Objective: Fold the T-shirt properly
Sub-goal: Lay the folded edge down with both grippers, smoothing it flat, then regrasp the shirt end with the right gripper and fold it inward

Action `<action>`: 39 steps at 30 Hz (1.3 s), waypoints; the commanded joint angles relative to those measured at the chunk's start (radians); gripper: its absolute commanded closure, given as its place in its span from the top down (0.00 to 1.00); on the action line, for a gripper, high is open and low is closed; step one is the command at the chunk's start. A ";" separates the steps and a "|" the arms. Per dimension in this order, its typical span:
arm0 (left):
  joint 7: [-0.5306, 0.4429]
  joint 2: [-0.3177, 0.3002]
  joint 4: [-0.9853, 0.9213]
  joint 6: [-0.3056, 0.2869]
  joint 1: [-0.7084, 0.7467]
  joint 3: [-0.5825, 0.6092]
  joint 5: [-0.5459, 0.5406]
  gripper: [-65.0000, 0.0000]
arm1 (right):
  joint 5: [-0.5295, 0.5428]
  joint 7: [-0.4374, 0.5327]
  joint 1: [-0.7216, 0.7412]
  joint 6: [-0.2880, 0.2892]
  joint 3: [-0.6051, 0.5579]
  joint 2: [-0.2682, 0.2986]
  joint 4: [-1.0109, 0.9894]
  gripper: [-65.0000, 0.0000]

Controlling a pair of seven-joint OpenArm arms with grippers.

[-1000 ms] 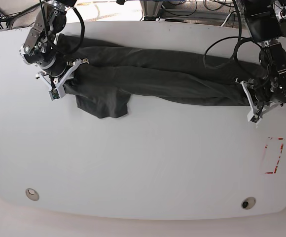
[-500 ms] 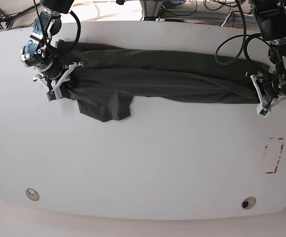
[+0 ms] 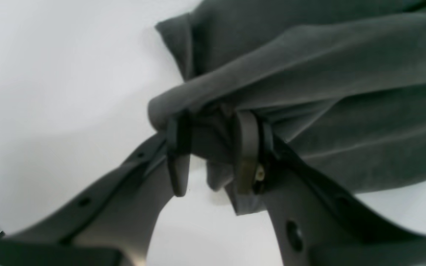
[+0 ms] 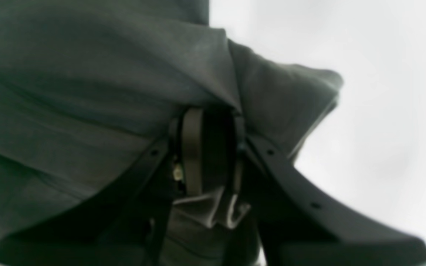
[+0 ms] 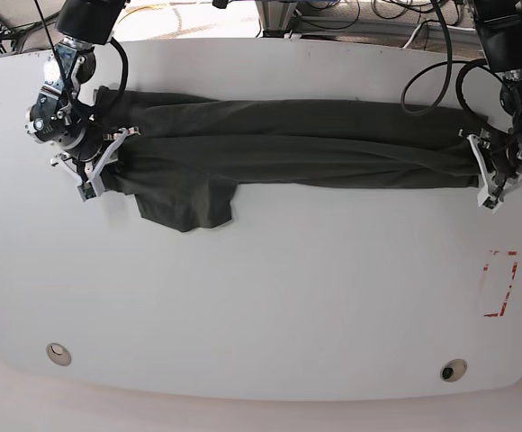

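Left gripper [image 3: 213, 155]: clamped on T-shirt [image 5: 288, 144] end. Right gripper [image 4: 209, 151]: clamped on opposite end. Garment stretched across white table [image 5: 270, 297].

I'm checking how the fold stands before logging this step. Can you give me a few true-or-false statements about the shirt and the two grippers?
1. The T-shirt lies stretched in a long band across the far part of the table. True.
2. The left gripper has grey fabric bunched between its jaws. True.
3. The right gripper hangs over bare table, away from the shirt. False: fabric is caught between its jaws.
4. A flap of the shirt sticks out toward the near edge, close to the left gripper's end. True.
5. The red-marked rectangle is covered by the shirt. False: it lies bare, nearer the front edge.
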 commanded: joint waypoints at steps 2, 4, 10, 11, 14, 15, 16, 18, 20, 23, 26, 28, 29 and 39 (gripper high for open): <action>0.049 -0.022 0.080 0.003 -0.018 -0.010 0.024 0.27 | -0.033 -0.034 0.006 -0.020 0.004 0.018 0.116 0.19; 0.075 -0.020 0.120 0.003 -0.018 -0.017 0.024 0.27 | -0.033 -0.060 0.010 -0.020 0.004 0.009 0.155 0.19; 0.136 0.000 0.240 0.003 -0.019 -0.053 0.024 0.27 | -0.038 -0.109 0.068 -0.020 0.002 -0.037 0.213 0.39; 0.141 0.004 0.252 0.003 -0.019 -0.055 0.024 0.27 | -0.038 -0.110 0.075 -0.020 0.002 -0.039 0.213 0.45; 0.148 0.009 0.301 0.003 -0.019 -0.055 0.023 0.27 | -0.038 -0.112 0.107 -0.020 0.002 -0.054 0.205 0.69; 0.150 0.009 0.318 0.003 -0.019 -0.055 0.023 0.27 | -0.038 -0.112 0.118 -0.020 0.001 -0.066 0.193 0.77; 0.150 0.011 0.323 0.003 -0.018 -0.055 0.023 0.27 | -0.040 -0.112 0.124 -0.020 -0.001 -0.071 0.187 0.81; 0.150 0.012 0.340 0.003 -0.016 -0.055 0.023 0.27 | -0.041 -0.109 0.154 -0.020 -0.021 -0.081 0.155 0.93; 0.150 0.012 0.343 0.003 -0.016 -0.055 0.023 0.27 | -0.041 -0.104 0.176 -0.020 -0.050 -0.081 0.115 0.95; 0.150 0.012 0.343 0.003 -0.016 -0.056 0.023 0.27 | -0.043 -0.066 0.199 -0.020 -0.102 -0.080 0.049 0.93; 0.150 0.012 0.343 0.003 -0.015 -0.056 0.024 0.27 | -0.063 -0.005 0.217 -0.020 -0.153 -0.080 -0.020 0.90; 0.150 0.012 0.341 0.003 -0.015 -0.056 0.024 0.27 | -0.101 0.040 0.227 -0.020 -0.171 -0.081 -0.069 0.87; 0.150 0.012 0.341 0.003 -0.015 -0.056 0.024 0.27 | -0.118 0.057 0.233 -0.020 -0.174 -0.085 -0.091 0.86; 0.150 0.012 0.343 0.003 0.008 -0.058 0.024 0.27 | -0.171 0.196 0.286 -0.020 -0.182 -0.081 -0.292 0.76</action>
